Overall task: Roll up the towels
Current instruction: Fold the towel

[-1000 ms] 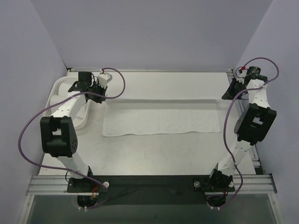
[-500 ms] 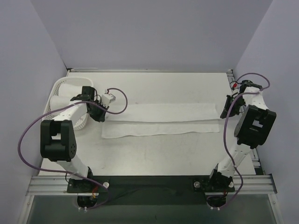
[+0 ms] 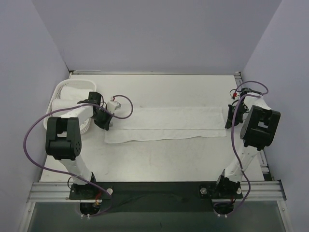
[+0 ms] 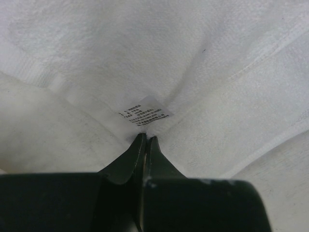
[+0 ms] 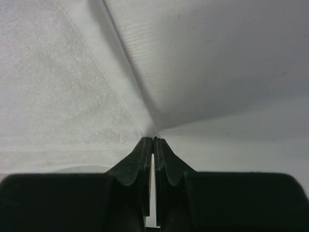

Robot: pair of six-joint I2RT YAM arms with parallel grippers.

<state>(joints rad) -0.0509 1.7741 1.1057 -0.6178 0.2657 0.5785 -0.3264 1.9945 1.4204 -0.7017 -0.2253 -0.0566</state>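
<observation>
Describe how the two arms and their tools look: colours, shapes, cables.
Both the left arm and the right arm have white links and boxy black joint housings. A purple cable loops along each. The left tool and the right tool each have two black fingers tapering to narrow tips.

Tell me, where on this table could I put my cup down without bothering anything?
Two bare strips of table: one between the spread towel and the back wall, one between it and the arm bases. Crowded at left by the lattice basket.
</observation>
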